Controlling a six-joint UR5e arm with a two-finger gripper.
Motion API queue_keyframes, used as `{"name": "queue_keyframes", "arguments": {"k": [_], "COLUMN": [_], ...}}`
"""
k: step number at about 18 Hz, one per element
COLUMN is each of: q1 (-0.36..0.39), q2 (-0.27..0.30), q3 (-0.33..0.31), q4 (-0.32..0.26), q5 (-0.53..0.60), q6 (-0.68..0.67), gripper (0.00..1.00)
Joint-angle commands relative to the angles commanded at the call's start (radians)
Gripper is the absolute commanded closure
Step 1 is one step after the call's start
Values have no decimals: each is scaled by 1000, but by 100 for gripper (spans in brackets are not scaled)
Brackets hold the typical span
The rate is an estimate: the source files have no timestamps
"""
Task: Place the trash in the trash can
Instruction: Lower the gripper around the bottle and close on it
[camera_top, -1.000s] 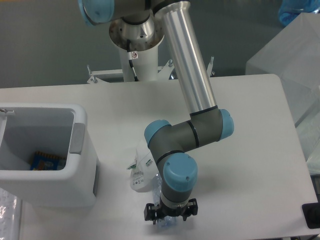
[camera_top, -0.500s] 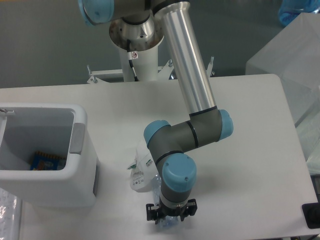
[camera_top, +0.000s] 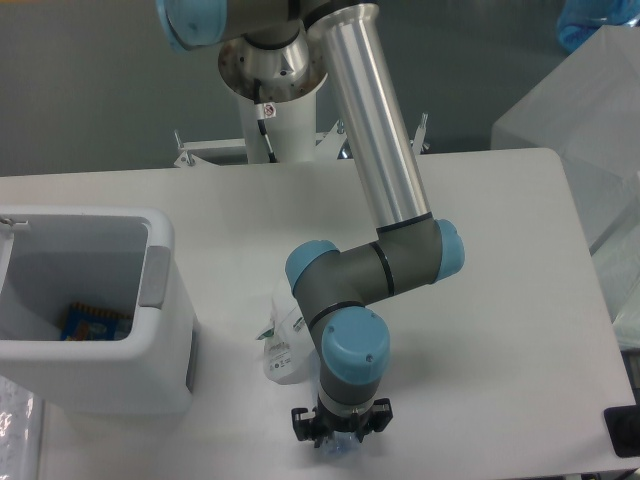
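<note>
Crushed clear bottle (camera_top: 336, 447) with a bluish tint, low on the white table (camera_top: 500, 300) near its front edge, almost wholly hidden under the arm's wrist; only a small bluish patch visible between the black fingers. Gripper (camera_top: 338, 443) pointing straight down over it, fingers either side of the patch and seemingly pressed onto the bottle, though too much covered to be sure, so cannot tell whether clamped. Crumpled white-clear wrapper (camera_top: 283, 345) with small green print just up and to the left, on the table, beside the arm's grey elbow and partly behind the blue-capped wrist joint (camera_top: 352, 348). Trash can (camera_top: 120, 375) well apart to the left: white, boxy, thick-rimmed, a grey patch on the side facing the arm, open top, with a blue and orange item (camera_top: 92, 323) lying on its floor.
</note>
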Motion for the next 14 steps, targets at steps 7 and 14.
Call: {"name": "queue_keyframes", "arguments": {"k": [7, 14], "q1": [2, 20], "q2": [9, 41], "q3": [2, 5], "q4": [0, 0], "q5": [0, 0], "q6": [5, 54], "gripper": [37, 38]}}
